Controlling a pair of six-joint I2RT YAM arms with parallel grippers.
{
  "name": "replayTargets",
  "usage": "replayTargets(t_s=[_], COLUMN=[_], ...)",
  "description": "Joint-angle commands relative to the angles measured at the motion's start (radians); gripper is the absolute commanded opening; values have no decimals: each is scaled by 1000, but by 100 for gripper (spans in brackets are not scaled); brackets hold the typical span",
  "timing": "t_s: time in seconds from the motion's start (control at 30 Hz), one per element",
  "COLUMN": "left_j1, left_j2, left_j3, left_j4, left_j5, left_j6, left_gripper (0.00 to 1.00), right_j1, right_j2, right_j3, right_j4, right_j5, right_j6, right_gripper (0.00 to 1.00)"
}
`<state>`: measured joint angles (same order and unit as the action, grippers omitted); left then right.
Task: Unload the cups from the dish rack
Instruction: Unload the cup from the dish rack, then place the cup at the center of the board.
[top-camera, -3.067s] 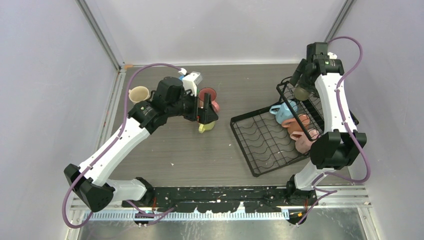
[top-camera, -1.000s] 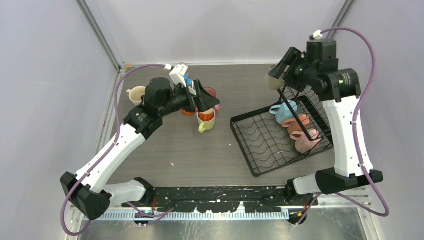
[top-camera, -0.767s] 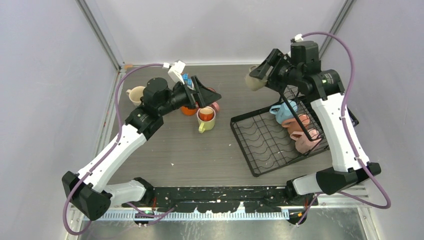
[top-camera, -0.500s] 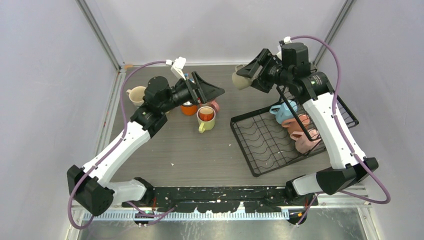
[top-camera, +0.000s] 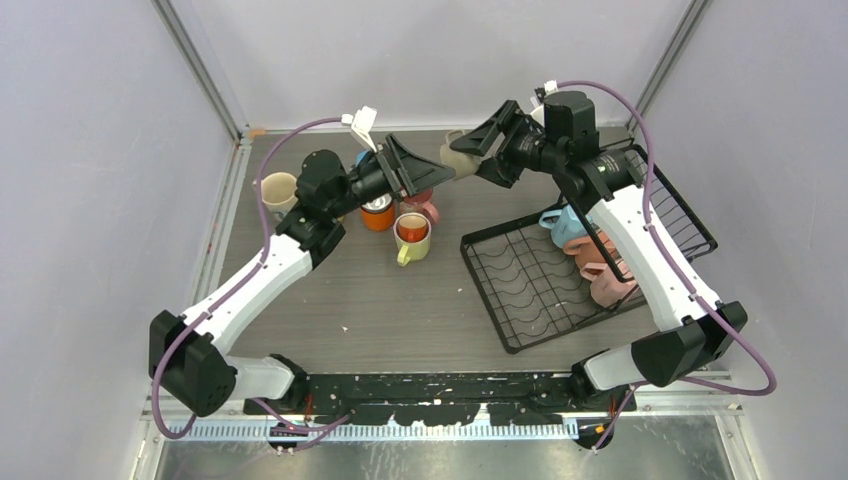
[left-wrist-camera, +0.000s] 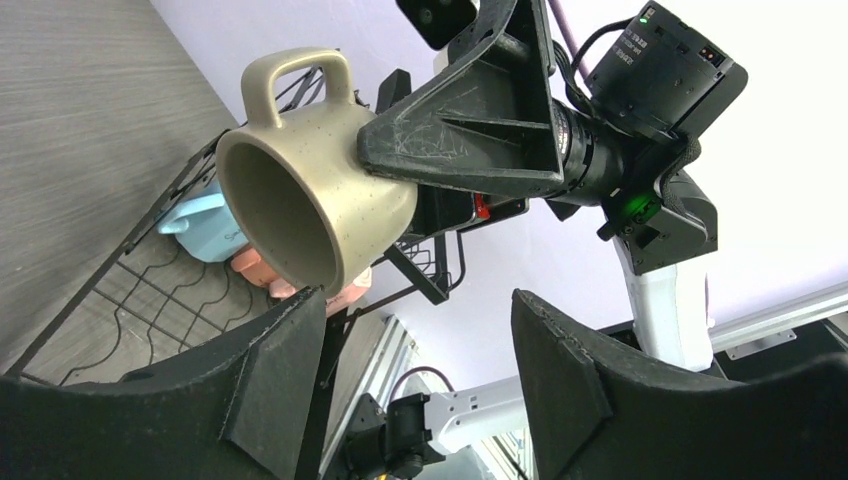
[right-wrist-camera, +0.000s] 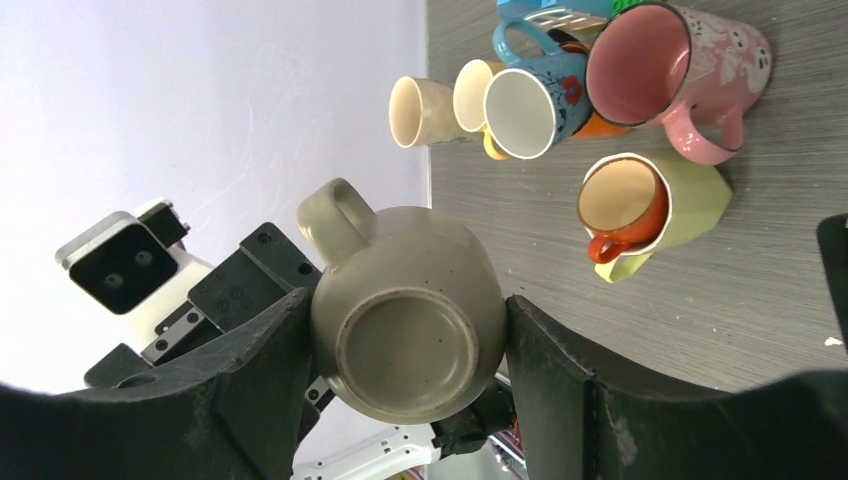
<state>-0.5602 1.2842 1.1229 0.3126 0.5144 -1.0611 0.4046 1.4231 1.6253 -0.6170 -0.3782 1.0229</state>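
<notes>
**A robotics lab test cell**

This is a laboratory work cell. Plain pale panels (top-camera: 90, 150) close in the left, back and right sides, joined by bare aluminium posts (top-camera: 200, 70) in the far corners. The grey wood-grain tabletop (top-camera: 400, 310) carries a black mounting rail (top-camera: 440, 385) along its near edge. Two white-and-black robot arms (top-camera: 250, 290) are bolted there, trailing purple cables (top-camera: 300, 130). A ribbed metal strip (top-camera: 450, 431) runs in front. The only household things are a black wire dish rack (top-camera: 520, 285) and a group of coloured cups (top-camera: 412, 232) on the table.

pink cups (top-camera: 602, 287) partly behind right arm (top-camera: 646, 256), toy house (right-wrist-camera: 556, 14) cropped
</notes>
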Motion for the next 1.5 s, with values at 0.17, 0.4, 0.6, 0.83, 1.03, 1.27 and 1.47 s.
replayTargets(t_s=[0.17,0.4,0.6,0.83,1.03,1.27,1.47], left_j1=[11,14,14,14,14,14,14], left_j2=[34,48,66,71,90,101,96], left_j3=[10,17,20,22,26,28,29], left_j4=[147,190,235,253,263,270,241], left_j5=[37,48,60,55,55,51,44], left_j6=[-50,-55,-74,-77,-83,-86,-67], left_gripper=[61,55,51,40,31,2,0], right_j1=[15,20,23,24,29,32,34], right_j2=[-10,-16,-15,-13,-15,-21,-32], right_j3=[-3,-11,-31,-53,-69,-84,-83], right_j4=[125,131,171,202,214,219,200], right_j5=[-61,-71,-96,-121,-125,-126,-92], right_j6=[45,48,75,97,102,103,81], right_gripper=[40,40,41,41,41,44,99])
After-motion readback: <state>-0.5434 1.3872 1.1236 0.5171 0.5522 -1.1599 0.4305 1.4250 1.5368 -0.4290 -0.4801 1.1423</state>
